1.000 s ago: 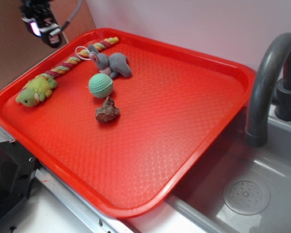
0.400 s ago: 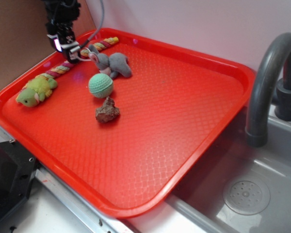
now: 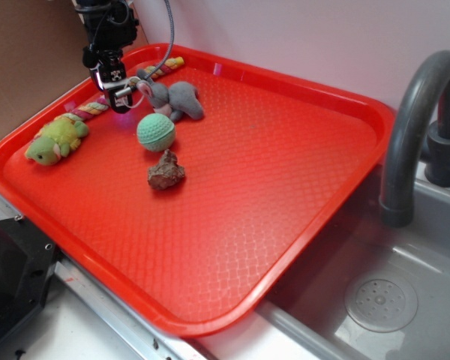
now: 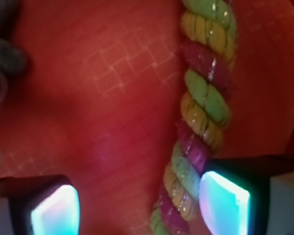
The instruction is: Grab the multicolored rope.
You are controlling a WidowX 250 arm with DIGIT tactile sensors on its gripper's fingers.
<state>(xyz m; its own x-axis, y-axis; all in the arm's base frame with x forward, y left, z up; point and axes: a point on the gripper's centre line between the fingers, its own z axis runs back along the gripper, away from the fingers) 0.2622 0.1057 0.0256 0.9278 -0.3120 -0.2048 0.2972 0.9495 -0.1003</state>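
The multicolored rope [image 3: 91,108] lies along the far left edge of the red tray [image 3: 285,187] and ends at a green plush turtle [image 3: 56,139]. My gripper [image 3: 121,96] is low over the rope's middle and hides that part. In the wrist view the twisted yellow, maroon and green rope [image 4: 202,98] runs top to bottom, and my gripper [image 4: 139,205] is open. The rope lies between the fingers, close against the right finger [image 4: 224,203] and far from the left finger [image 4: 54,210].
A grey plush toy [image 3: 176,97] with a white loop lies just right of the gripper. A green ball [image 3: 156,132] and a brown lump [image 3: 166,171] lie nearer. A grey faucet [image 3: 412,127] and a sink [image 3: 380,302] are to the right.
My gripper has come from the upper left, outside the tray, rightward and down onto the rope's middle. The rope and toys have not moved.
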